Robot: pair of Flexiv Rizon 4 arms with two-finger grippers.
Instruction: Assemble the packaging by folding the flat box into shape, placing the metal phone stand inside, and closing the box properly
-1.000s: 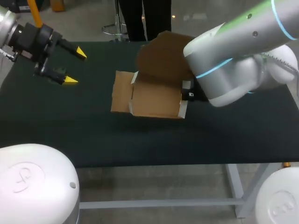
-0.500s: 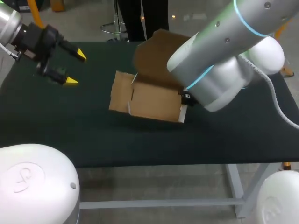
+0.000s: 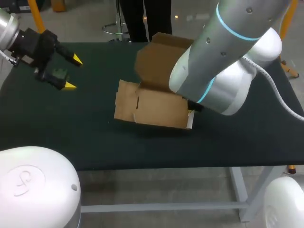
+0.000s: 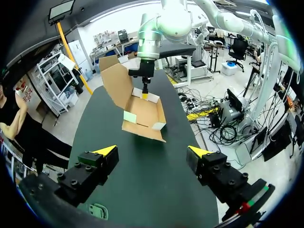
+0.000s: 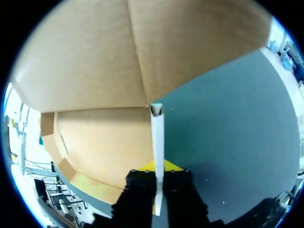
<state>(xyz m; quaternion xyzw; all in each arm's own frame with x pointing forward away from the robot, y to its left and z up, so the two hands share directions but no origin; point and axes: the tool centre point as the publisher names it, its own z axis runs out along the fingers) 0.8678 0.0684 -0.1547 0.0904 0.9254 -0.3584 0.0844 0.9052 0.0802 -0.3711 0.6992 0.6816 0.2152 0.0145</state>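
While the right end effector (image 5: 157,167) is hidden behind its arm (image 3: 223,57) in the head view, it is shown by its wrist view clamped on the white side wall (image 5: 157,133) of the box (image 3: 156,107), which lies mid-way along the bench (image 3: 71,137) with its lid (image 3: 156,59) raised. The left end effector (image 4: 152,151) is held apart, well clear of the box.

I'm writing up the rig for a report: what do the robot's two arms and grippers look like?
The left arm and right arm are smooth, rounded silver-white tubes; the right one carries a light blue ring and a grey cable. The left gripper and right gripper have black, blocky fingers ending in bright yellow wedge tips.
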